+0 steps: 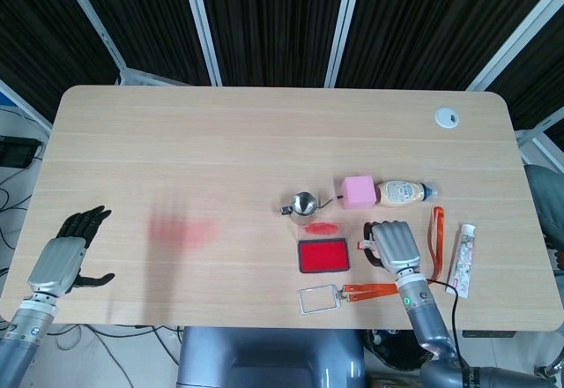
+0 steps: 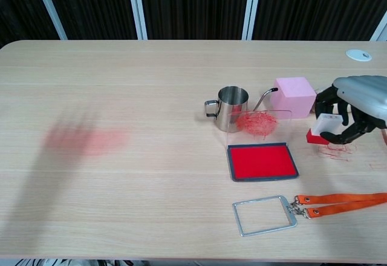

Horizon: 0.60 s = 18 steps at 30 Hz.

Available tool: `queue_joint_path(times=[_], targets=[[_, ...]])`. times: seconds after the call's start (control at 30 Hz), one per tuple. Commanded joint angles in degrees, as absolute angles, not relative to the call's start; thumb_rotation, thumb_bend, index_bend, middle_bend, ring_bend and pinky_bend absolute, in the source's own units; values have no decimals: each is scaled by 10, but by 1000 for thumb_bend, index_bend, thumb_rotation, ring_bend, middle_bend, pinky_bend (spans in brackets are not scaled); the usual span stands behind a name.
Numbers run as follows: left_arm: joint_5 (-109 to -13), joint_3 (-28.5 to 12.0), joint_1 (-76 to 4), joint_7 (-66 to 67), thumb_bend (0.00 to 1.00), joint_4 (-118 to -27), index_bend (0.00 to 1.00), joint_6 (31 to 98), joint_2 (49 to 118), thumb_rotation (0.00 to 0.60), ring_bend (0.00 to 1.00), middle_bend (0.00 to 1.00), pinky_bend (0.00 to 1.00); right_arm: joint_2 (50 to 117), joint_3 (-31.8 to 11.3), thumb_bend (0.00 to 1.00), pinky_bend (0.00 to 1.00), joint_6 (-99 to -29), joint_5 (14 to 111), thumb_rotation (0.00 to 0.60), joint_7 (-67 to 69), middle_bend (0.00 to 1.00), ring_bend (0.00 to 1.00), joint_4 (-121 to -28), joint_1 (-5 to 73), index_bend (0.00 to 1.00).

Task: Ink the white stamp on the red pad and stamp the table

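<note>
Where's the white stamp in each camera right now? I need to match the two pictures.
Head view: white stamp only just shows at the left edge of the right hand, right of the red pad.
Chest view: stamp near the right edge, held in the right hand's fingers, its red base down by red marks on the table.
Shared landmark: the pink block, just beyond the stamp in both.

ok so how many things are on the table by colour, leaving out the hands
pink: 1, foam block
red: 1, ink pad
white: 2, stamp, tube
silver: 1, metal cup
orange: 1, lanyard with badge holder
cream: 1, sauce bottle
total: 7
</note>
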<state>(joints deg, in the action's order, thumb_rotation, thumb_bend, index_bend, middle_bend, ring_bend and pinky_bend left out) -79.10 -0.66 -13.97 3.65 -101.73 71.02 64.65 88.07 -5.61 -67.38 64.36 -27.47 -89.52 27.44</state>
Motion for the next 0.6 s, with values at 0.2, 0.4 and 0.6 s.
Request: queue_joint_path(times=[0.2,0.4,0.6], targets=[[-788,-8,-137,46,14,-1018,0,717,652,600,0,0,0,875,-50,535,554,-651,659,600,-217,657,539,-850,263,855],[-784,-9,-137,49,14,-1019,0,715,653,600,0,0,0,896,-54,531,554,-654,672,600,-186,656,538,-817,260,854],[-784,-9,-137,46,14,-1019,0,714,652,600,0,0,0,921,-57,526,554,-650,683,600,-146,655,538,-776,256,854]])
